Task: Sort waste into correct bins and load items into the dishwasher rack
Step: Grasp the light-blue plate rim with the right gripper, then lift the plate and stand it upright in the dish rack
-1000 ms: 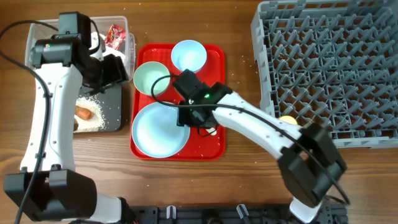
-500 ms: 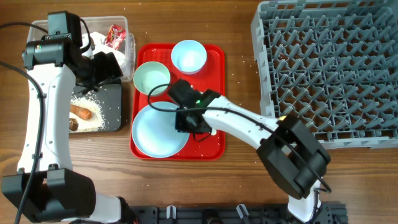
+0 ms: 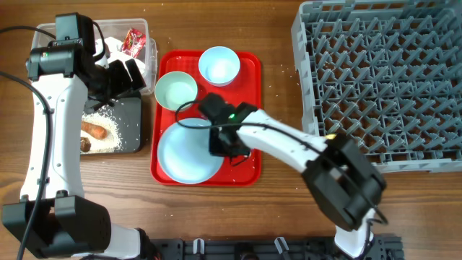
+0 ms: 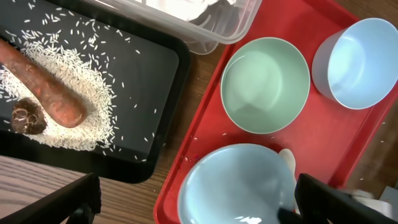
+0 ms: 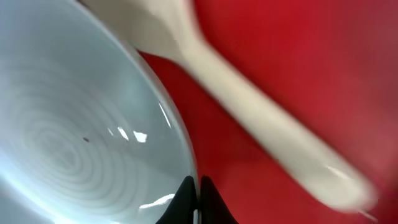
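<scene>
My right gripper [image 3: 222, 141] is shut on the right rim of the pale blue plate [image 3: 186, 152], which lies on the red tray [image 3: 249, 170]. In the right wrist view the jaws [image 5: 199, 186] pinch that rim, with the white spoon [image 5: 249, 106] beside the plate [image 5: 81, 124]. My left gripper [image 3: 124, 74] hangs open and empty over the bins, its fingers [image 4: 74, 202] spread wide. Carrot [image 4: 46, 93], brown lump [image 4: 28, 116] and rice [image 4: 93, 93] lie in the black tray [image 4: 149, 68]. The clear tub [image 3: 137, 32] holds the red wrapper [image 3: 132, 41] and tissue [image 4: 180, 7].
The mint bowl [image 3: 176, 90] and the light-blue bowl [image 3: 219, 65] stand at the back of the red tray. The grey dishwasher rack [image 3: 382, 79] fills the right side. A sliver of the yellow cup [image 3: 328, 135] shows by the rack's front edge, behind my right arm.
My right gripper has closed onto the plate's rim. My left gripper has opened wide and drawn back a little toward the tub.
</scene>
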Available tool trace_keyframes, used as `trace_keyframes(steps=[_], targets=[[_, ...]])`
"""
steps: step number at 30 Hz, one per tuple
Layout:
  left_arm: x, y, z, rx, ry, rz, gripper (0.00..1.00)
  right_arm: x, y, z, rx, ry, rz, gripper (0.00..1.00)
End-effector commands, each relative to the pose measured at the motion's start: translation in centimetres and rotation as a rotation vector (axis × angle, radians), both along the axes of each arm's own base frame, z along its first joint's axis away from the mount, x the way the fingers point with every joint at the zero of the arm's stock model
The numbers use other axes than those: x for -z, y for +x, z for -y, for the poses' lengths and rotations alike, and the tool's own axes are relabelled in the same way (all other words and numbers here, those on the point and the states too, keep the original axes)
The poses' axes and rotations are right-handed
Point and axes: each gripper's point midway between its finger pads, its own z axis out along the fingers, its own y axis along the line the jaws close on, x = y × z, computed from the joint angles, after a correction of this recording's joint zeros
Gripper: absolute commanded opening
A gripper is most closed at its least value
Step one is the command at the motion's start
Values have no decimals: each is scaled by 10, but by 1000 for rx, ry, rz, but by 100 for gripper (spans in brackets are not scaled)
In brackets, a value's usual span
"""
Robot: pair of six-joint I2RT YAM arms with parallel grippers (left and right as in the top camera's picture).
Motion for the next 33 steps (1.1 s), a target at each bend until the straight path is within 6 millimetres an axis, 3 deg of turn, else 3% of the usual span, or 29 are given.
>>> trace_keyframes(steps=[1,4,7,10,12,14,17,19,20,22,26,30,33], targets=[[2,0,-3,-6,8,-5,100,-102,35,27,-44,124,200,4],[2,0,-3,-6,8,-5,100,-182,60,89,24,129,421,4],[2,0,-3,-5,9,-5,100,-241,79,199,260,-152,678,4],[2,0,-3,-6,8,-5,100,-298,67,317,544,-551,875,4],[2,0,-3,-6,8,-5,100,-323,56,361,644,-746,930,4],[2,0,-3,-6,8,-5,100,-338,59,385,623,-885,940,4],[2,0,-3,-5,9,-5,100,-350,84,406,500,-1023,932,4],[2,0,-3,-6,8,-5,100,-357,111,416,360,-1144,915,4],[2,0,-3,-6,8,-5,100,-356,137,422,214,-1254,872,4],[2,0,-3,-5,9,-5,100,-343,161,423,74,-1330,807,4],[2,0,-3,-6,8,-5,100,-287,198,423,-48,-1345,691,4],[2,0,-3,-6,8,-5,100,-243,215,427,-90,-1329,614,4],[2,0,-3,-6,8,-5,100,-222,219,433,-45,-1304,600,4]])
